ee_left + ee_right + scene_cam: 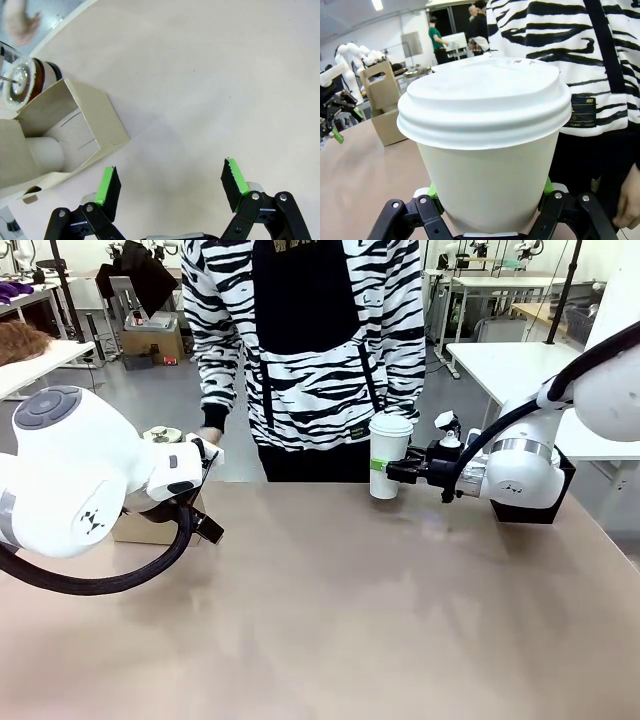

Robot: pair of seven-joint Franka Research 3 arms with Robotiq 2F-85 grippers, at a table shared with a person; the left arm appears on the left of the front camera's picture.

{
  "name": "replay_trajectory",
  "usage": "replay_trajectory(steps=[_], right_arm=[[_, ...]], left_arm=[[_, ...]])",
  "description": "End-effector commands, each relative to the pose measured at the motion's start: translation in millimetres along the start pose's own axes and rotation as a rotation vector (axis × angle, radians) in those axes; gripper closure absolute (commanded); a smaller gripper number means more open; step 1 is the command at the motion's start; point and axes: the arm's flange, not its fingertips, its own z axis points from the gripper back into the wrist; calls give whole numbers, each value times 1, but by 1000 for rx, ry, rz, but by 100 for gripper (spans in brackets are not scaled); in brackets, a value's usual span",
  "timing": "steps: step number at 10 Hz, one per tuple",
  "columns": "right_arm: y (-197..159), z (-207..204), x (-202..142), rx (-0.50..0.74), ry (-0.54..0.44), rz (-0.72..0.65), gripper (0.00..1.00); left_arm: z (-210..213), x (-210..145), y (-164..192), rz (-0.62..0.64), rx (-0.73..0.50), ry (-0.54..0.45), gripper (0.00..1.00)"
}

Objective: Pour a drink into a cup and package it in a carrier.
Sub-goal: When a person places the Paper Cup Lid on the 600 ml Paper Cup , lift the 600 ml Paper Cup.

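My right gripper [393, 471] is shut on the white paper cup [388, 458], which stands upright with its white lid [485, 95] on, near the table's far edge in front of the person. The green pads [547, 186] press on the cup's lower wall [490, 185]. The brown cardboard carrier [70, 125] sits at the table's far left [150, 530]. My left gripper [172, 180] hangs open over bare table just beside it. Behind the carrier stands the glass jug [20, 82] with the amber drink [41, 75] in it.
A person in a zebra-striped top [310, 330] stands at the far side, one hand [210, 435] near the jug. A black box [562, 490] sits behind my right arm. The tan table [350, 620] stretches bare across the middle and front.
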Motion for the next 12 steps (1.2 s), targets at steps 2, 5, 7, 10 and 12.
replay_trajectory(steps=[2,5,7,10,12], right_arm=[[4,0,6,1,-4,5,20],[14,7,42,5,-3,27,20],[41,20,93,17,-25,46,20],[97,53,163,25,-17,70,20],[146,84,204,51,-4,45,20]], left_arm=[[0,0,0,0,-2,-2,0],[0,0,0,0,-2,-2,0],[0,0,0,0,-2,-2,0],[0,0,0,0,-2,-2,0],[0,0,0,0,-2,-2,0]])
